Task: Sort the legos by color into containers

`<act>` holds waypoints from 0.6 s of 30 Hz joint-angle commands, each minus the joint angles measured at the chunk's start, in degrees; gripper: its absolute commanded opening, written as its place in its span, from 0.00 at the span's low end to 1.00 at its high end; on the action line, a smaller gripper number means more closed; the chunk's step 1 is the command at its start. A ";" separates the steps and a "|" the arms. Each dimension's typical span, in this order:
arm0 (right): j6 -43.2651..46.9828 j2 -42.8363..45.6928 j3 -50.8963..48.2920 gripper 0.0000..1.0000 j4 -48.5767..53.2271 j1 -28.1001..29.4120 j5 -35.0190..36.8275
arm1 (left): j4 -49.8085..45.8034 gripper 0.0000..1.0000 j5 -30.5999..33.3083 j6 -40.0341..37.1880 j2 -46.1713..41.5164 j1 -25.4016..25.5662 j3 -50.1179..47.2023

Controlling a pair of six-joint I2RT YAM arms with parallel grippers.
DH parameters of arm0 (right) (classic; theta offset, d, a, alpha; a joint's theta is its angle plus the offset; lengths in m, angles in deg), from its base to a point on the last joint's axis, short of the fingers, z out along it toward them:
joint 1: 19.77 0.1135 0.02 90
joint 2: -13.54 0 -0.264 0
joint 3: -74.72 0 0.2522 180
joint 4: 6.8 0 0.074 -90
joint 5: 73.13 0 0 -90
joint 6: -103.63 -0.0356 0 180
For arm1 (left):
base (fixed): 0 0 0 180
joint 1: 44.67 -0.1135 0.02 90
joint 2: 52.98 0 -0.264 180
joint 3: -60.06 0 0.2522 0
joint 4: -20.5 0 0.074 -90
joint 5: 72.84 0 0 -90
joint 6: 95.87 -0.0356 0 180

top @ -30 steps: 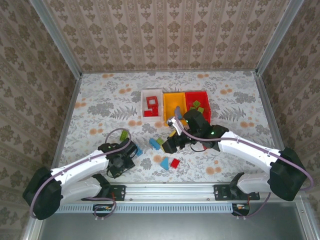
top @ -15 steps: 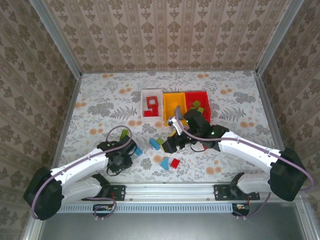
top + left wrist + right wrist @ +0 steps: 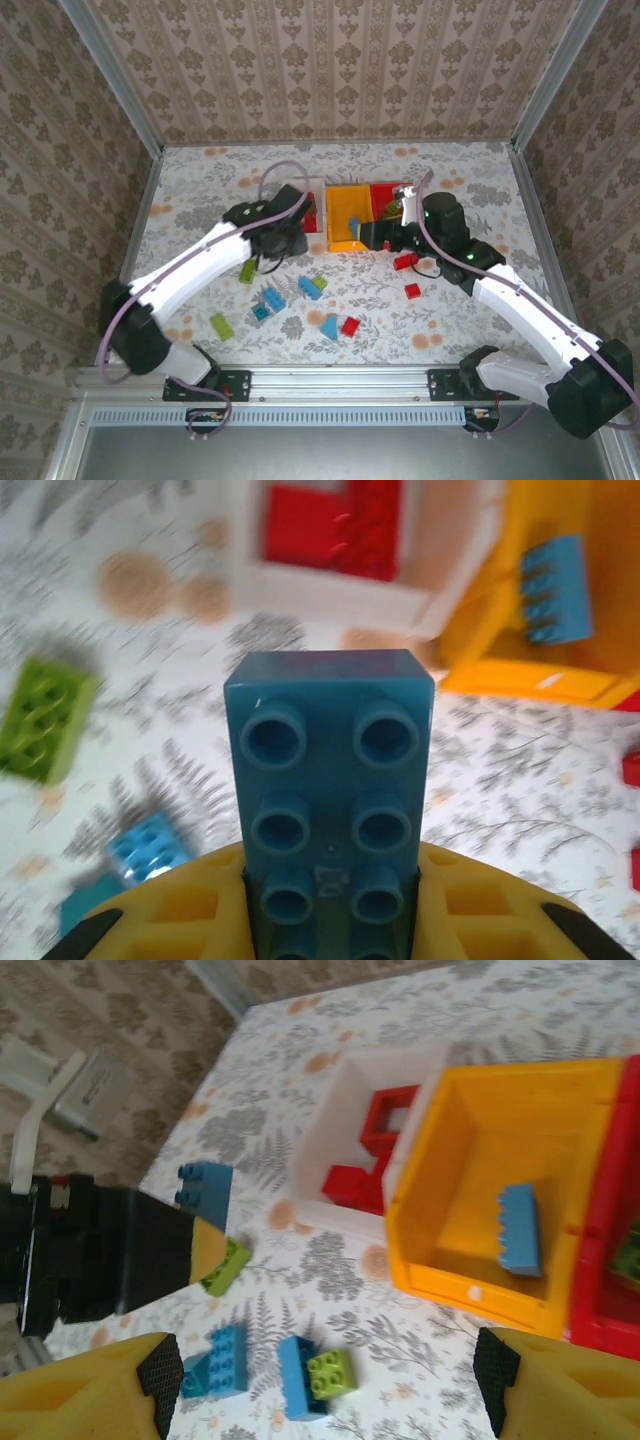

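Well, at the far left of the surface (image 3: 190,220) a green brick (image 3: 222,325) lies alone near the front, and a second green one (image 3: 246,270) sits just beside the left arm. The left fingers (image 3: 170,910) are closed narrow on a held brick (image 3: 330,780), blue, studs facing the wrist camera and sticking out past the fingertips. It hangs over the surface near the white bin's front left corner.

In front of it lie a blue pair (image 3: 268,300) and a blue-and-green pair (image 3: 312,287) whose bricks touch, then a blue wedge (image 3: 329,326) with a red brick (image 3: 349,326) just beside it.

The white bin (image 3: 340,1130) holds a red frame (image 3: 385,1120) and another red piece (image 3: 350,1185). Touching its right wall is the yellow bin (image 3: 450,1160), with one light blue brick (image 3: 520,1230) lying inside.

The right fingers (image 3: 90,1390) stand wide apart with nothing between them, over the surface just in front of the yellow bin. Two loose red bricks (image 3: 404,262) lie near the right arm.

The red bin (image 3: 598,1290) touches the yellow bin's right side; a green patch at its edge is probably a brick, but the right wrist view cuts it off.
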 commanded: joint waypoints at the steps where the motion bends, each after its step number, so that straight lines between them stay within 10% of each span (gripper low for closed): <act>1: -2.87 -0.28 3.62 0.80 8.01 -1.96 7.14 | 1.57 0.11 -3.74 -7.77 8.97 0.37 9.15; 9: -1.86 -0.86 7.72 0.79 16.33 -4.47 9.19 | -4.19 0.12 -7.34 -10.98 28.55 0.15 30.57; 18: -1.60 -2.41 8.32 0.79 17.80 -4.94 7.42 | -3.02 0.20 -10.20 -8.79 34.44 0.17 31.90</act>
